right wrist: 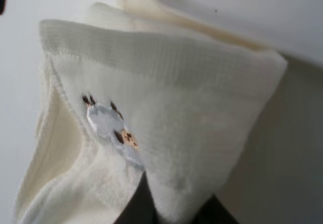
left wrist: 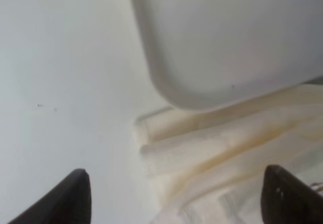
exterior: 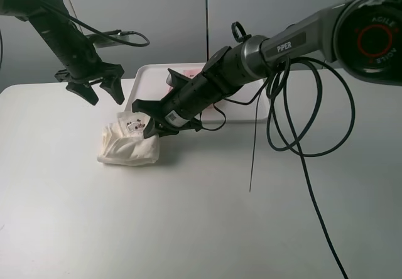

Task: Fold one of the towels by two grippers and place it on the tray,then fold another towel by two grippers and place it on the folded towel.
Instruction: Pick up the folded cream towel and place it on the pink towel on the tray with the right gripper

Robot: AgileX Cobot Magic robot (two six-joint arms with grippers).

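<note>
A cream towel point(exterior: 127, 143) with a small embroidered patch lies bunched on the white table, just in front of the white tray's point(exterior: 147, 78) near-left corner. My right gripper point(exterior: 149, 123) is shut on the towel's right edge and lifts a fold; the right wrist view shows the cloth point(right wrist: 176, 108) pinched between the fingers. My left gripper point(exterior: 105, 97) is open and empty, hovering above and left of the towel. Its wrist view shows the towel's folded layers point(left wrist: 227, 148) beside the tray corner point(left wrist: 227, 32). A pink item point(exterior: 188, 73) lies on the tray, mostly hidden by the right arm.
The tray stands at the back middle of the table point(exterior: 188, 229). Black cables point(exterior: 301, 141) loop down from the right arm over the table's right half. A wall stands close behind the tray.
</note>
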